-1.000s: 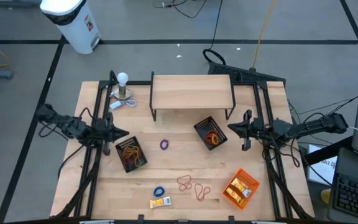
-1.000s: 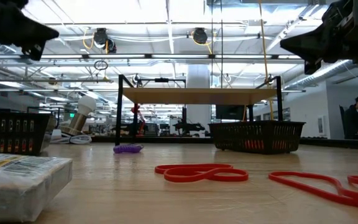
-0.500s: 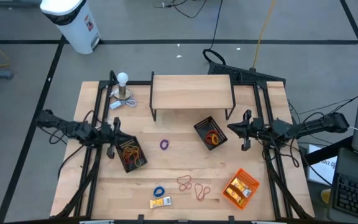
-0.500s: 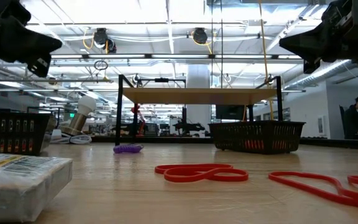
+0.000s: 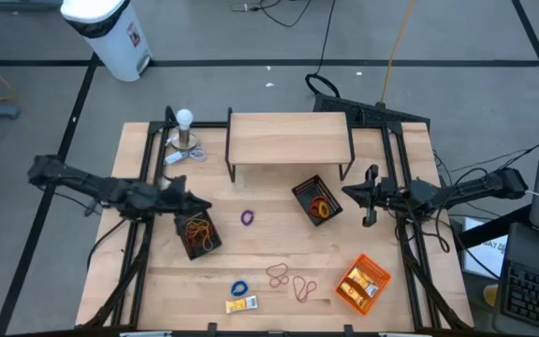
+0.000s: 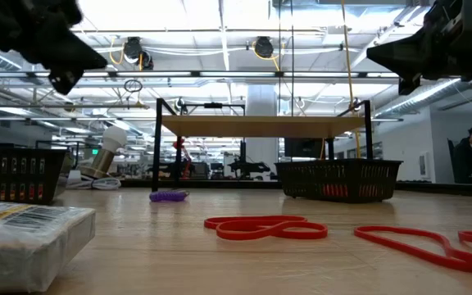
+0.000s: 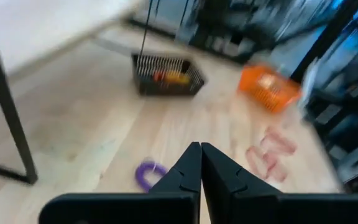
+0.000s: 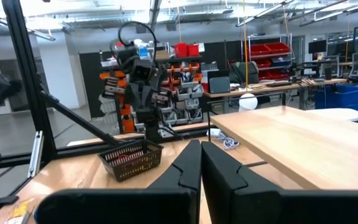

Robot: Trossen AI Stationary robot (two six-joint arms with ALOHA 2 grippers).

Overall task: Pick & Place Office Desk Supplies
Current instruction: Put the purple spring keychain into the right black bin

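Note:
Loose supplies lie on the wooden table: a purple band (image 5: 247, 217), two red bands (image 5: 279, 275), a blue band (image 5: 240, 287) and a yellow-and-white packet (image 5: 241, 304) near the front edge. My left gripper (image 5: 204, 204) is shut and empty, in the air above the far end of the left black mesh tray (image 5: 197, 234); its wrist view looks past the shut fingers (image 7: 201, 168) at the purple band (image 7: 149, 176). My right gripper (image 5: 349, 192) waits shut and empty, raised beside the right mesh tray (image 5: 314, 198).
Both mesh trays hold bands. An orange tray (image 5: 363, 284) with packets sits at the front right. A wooden shelf on black legs (image 5: 290, 139) stands at the back middle, with a small lamp (image 5: 185, 131) to its left. The purple band lies between the trays.
My left gripper has gone level toward the table's right edge, out over the left mesh tray, and has rolled about its own line. It has stayed shut.

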